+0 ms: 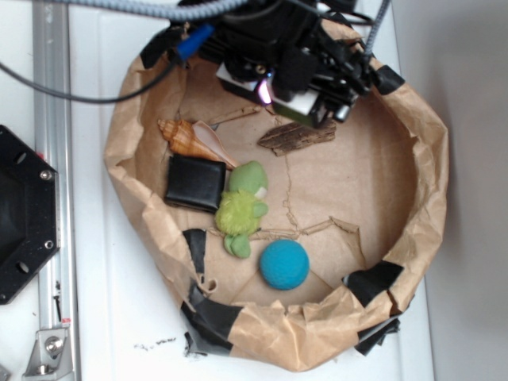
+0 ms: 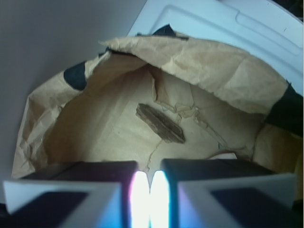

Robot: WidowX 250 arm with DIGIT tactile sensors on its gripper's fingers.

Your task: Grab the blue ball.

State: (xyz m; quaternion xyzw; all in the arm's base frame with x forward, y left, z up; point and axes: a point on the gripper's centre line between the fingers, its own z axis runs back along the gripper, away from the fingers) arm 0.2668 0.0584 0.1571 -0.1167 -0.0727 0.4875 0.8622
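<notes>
The blue ball [image 1: 284, 264], turquoise and round, lies on the brown paper floor near the front wall of the paper basin [image 1: 429, 167]. My gripper [image 1: 319, 109] hangs over the basin's far rim, well away from the ball and with the bark piece between them. In the wrist view the gripper [image 2: 149, 190] is shut, its two glowing pads [image 2: 139, 194] pressed together with nothing between them. The ball is out of sight in the wrist view.
A piece of bark [image 1: 298, 136] [image 2: 160, 123] lies just below the gripper. A lime-green plush toy [image 1: 242, 210], a black square box [image 1: 195, 182] and a seashell [image 1: 190, 139] sit at the left. The metal rail [image 1: 51, 159] and black base [image 1: 24, 214] stand outside the basin.
</notes>
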